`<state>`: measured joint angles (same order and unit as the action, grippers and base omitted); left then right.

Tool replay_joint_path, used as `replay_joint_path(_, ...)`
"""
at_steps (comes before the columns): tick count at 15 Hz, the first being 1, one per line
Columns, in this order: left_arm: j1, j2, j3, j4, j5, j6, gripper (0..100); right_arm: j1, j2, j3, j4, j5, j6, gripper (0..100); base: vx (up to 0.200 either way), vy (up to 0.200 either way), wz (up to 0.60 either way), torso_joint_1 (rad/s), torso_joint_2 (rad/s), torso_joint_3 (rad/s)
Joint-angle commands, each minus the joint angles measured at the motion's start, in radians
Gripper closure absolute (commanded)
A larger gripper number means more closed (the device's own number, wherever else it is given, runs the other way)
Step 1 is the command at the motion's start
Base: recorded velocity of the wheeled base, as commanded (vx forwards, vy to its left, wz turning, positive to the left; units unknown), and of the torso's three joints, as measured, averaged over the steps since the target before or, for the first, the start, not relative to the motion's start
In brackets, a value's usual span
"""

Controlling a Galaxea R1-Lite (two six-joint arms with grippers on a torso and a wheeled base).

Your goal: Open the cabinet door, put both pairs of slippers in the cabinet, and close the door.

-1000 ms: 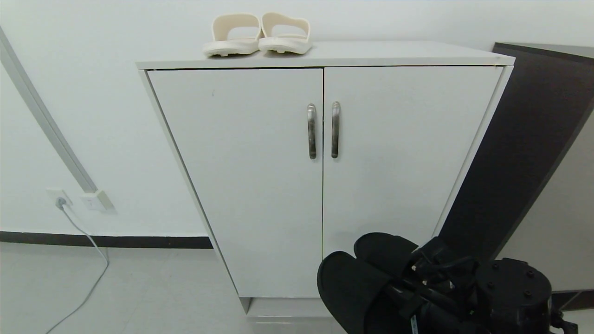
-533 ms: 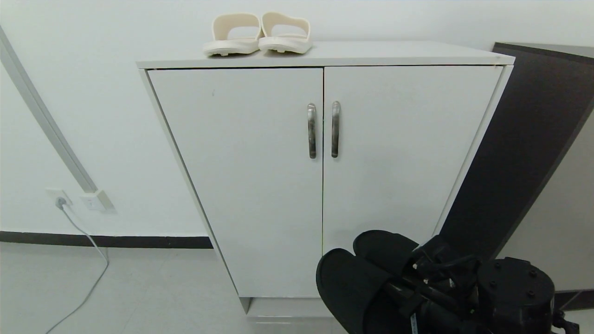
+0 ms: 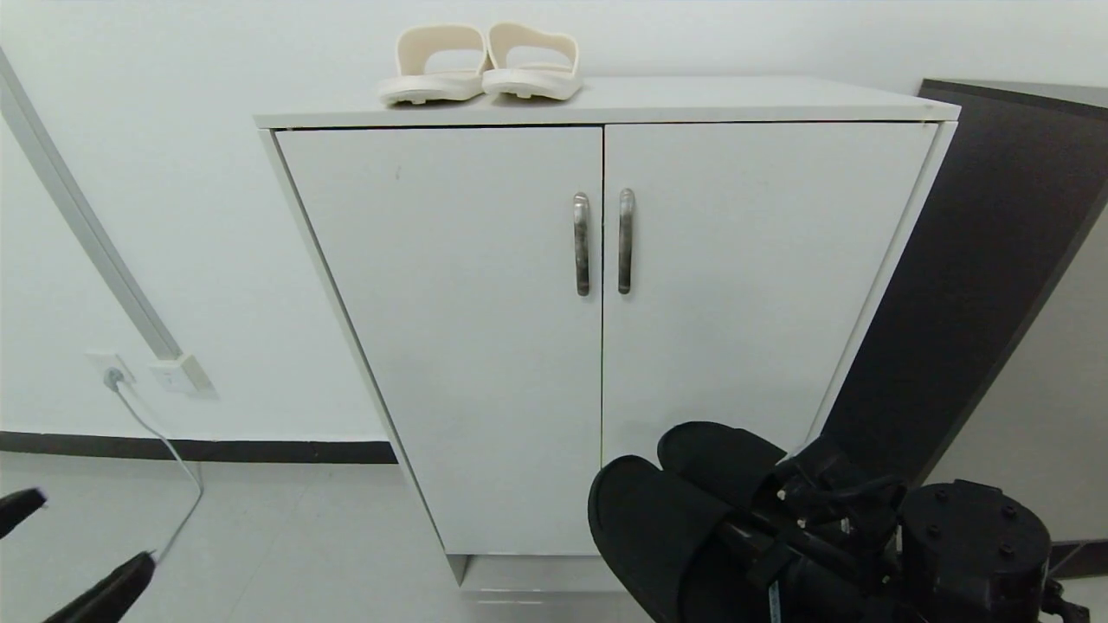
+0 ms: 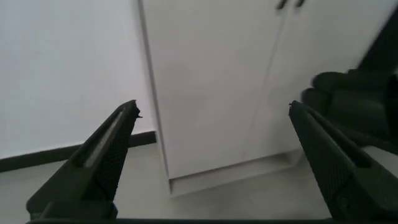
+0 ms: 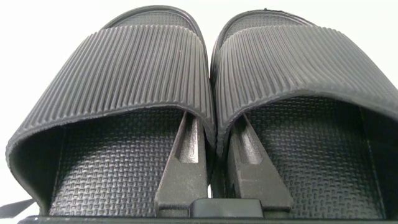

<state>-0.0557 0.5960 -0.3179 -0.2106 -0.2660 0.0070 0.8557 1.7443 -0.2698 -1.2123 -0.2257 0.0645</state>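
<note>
Right claw: is holding the pair of black slippers, low down in front of the cabinet; in the right wrist view its two fingers are lying narrow, one inside each slipper, pinching the inner walls together.
Black slippers: are sitting side by side on the right claw, straps up, toes pointing away from it toward the right-hand door, near that door's lower part.
Left claw: is hanging low with its fingers spread wide and nothing between them, well apart from the right claw and on its left.
Cabinet: is standing ahead of both claws with both doors shut; the two metal handles are sitting side by side at the middle seam, well above the right claw.
Beige slippers: are resting as a pair on the cabinet top, high above both claws, touching each other.
Wall socket and grey cable: are lying just beyond the left claw, the cable running down to the floor.
</note>
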Motion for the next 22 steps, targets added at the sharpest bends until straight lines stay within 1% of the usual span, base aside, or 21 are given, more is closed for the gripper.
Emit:
replay_joint_path(1, -0.116, 0.211, -0.023, -0.105, -0.041, -0.039, 0, 0.002, 0.003, 0.000, 0.000, 0.000, 0.000, 100, 0.000, 0.000, 0.00, 0.000, 0.00, 0.000)
replay_joint_path(2, -0.242, 0.240, -0.027, -0.168, -0.039, -0.116, 0, 0.002, 0.003, 0.000, 0.000, 0.000, 0.000, 100, 0.000, 0.000, 0.00, 0.000, 0.00, 0.000)
replay_joint_path(3, -0.308, 0.265, -0.033, -0.191, -0.032, -0.131, 0, 0.002, 0.003, 0.001, 0.000, 0.000, 0.000, 100, 0.000, 0.000, 0.00, 0.000, 0.00, 0.000)
replay_joint_path(4, -0.355, 0.298, -0.050, -0.207, -0.013, -0.131, 0, 0.005, 0.003, 0.001, 0.002, 0.000, 0.000, 100, 0.000, 0.000, 0.00, 0.000, 0.00, 0.000)
replay_joint_path(5, -0.417, 0.332, -0.076, -0.213, 0.008, -0.134, 0, 0.014, 0.004, 0.000, 0.002, -0.001, 0.000, 100, 0.000, 0.000, 0.00, 0.000, 0.00, 0.000)
replay_joint_path(6, -0.478, 0.372, -0.118, -0.217, 0.036, -0.140, 0, 0.026, 0.004, 0.001, 0.002, -0.001, 0.000, 100, 0.000, 0.000, 0.00, 0.000, 0.00, 0.000)
replay_joint_path(7, -0.526, 0.424, -0.158, -0.220, 0.063, -0.142, 0, 0.037, 0.006, 0.000, 0.004, -0.003, 0.000, 100, 0.000, 0.000, 0.00, 0.000, 0.00, 0.000)
replay_joint_path(9, -0.590, 0.539, -0.227, -0.265, 0.073, -0.145, 0, 0.040, 0.026, 0.001, 0.000, -0.003, 0.001, 100, 0.000, 0.000, 0.00, 0.000, 0.00, 0.000)
replay_joint_path(10, -0.604, 0.597, -0.259, -0.305, 0.073, -0.145, 0, 0.040, 0.032, 0.001, 0.000, -0.001, 0.001, 100, 0.000, 0.000, 0.00, 0.000, 0.00, 0.000)
replay_joint_path(11, -0.604, 0.683, -0.308, -0.357, 0.074, -0.153, 0, 0.040, 0.040, 0.003, 0.000, -0.001, 0.003, 100, 0.000, 0.000, 0.00, 0.000, 0.00, 0.000)
replay_joint_path(12, -0.605, 0.729, -0.351, -0.383, 0.073, -0.168, 0, 0.040, 0.043, 0.004, 0.000, -0.001, 0.003, 100, 0.000, 0.000, 0.00, 0.000, 0.00, 0.000)
replay_joint_path(13, -0.608, 0.768, -0.398, -0.386, 0.059, -0.185, 0, 0.040, 0.046, 0.004, -0.001, -0.001, 0.003, 100, 0.000, 0.000, 0.00, 0.000, 0.00, 0.000)
replay_joint_path(16, -0.621, 0.904, -0.573, -0.375, 0.044, -0.188, 0, 0.040, 0.046, 0.001, -0.001, -0.003, 0.001, 100, 0.000, 0.000, 0.00, 0.000, 0.00, 0.000)
replay_joint_path(18, -0.636, 0.967, -0.670, -0.340, 0.014, -0.197, 0, 0.040, 0.044, 0.000, -0.001, -0.003, 0.001, 100, 0.000, 0.000, 0.00, 0.000, 0.00, 0.000)
replay_joint_path(19, -0.638, 0.992, -0.719, -0.306, -0.018, -0.223, 0, 0.040, 0.044, 0.000, -0.001, -0.004, 0.001, 100, 0.000, 0.000, 0.00, 0.000, 0.00, 0.000)
replay_joint_path(21, -0.638, 1.021, -0.793, -0.288, -0.081, -0.305, 0, 0.039, 0.041, 0.001, -0.001, -0.004, 0.001, 100, 0.000, 0.000, 0.00, 0.000, 0.00, 0.000)
replay_joint_path(22, -0.638, 1.036, -0.822, -0.288, -0.095, -0.329, 0, 0.039, 0.041, 0.001, -0.001, -0.004, 0.001, 100, 0.000, 0.000, 0.00, 0.000, 0.00, 0.000)
